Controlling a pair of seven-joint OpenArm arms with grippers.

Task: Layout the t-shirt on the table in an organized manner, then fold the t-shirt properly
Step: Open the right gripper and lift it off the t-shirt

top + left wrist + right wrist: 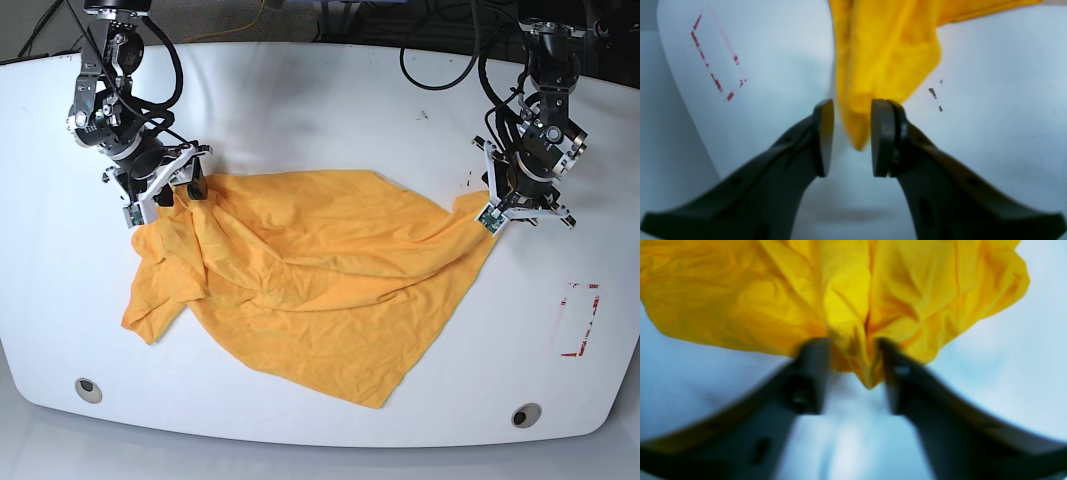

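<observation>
The orange-yellow t-shirt (310, 290) lies rumpled and spread across the middle of the white table (330, 90). My left gripper (492, 205) hovers at its right corner. In the left wrist view the left gripper (851, 133) is open, and a hanging tip of the t-shirt (883, 56) sits loose between the pads, close to the right one. My right gripper (185, 185) is at the shirt's upper left corner. The blurred right wrist view shows the right gripper (853, 370) open, with a bunch of the t-shirt (846, 306) between its spread fingers.
A red tape rectangle (572, 352) marks the table's right side and also shows as a red tape outline (718, 85) in the left wrist view. Two grey grommets (88, 389) (526, 414) sit near the front edge. Cables run along the back edge.
</observation>
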